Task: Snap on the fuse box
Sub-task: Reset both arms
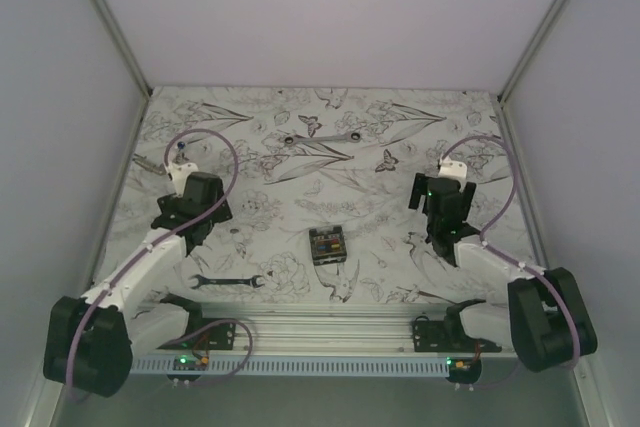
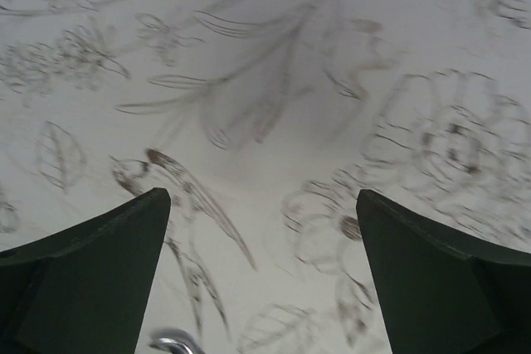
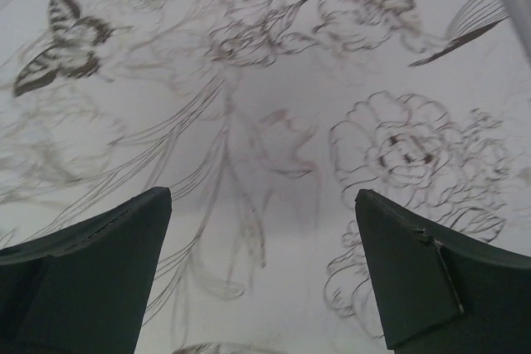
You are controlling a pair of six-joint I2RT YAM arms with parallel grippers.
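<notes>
Right now the left claw (image 2: pixel 262 196) and the right claw (image 3: pixel 262 193) are both wide open and hold nothing, each looking down at the flowery table (image 1: pixel 300 117). The fuse box (image 1: pixel 329 245) sits in the middle, close to the front edge, between the two claws and touching neither. I think the right claw is a little nearer, with the box off to its left and more to the front.

One fuse box (image 1: pixel 329 245) and two wrenches (image 1: pixel 228 281) (image 1: pixel 320 136).
</notes>
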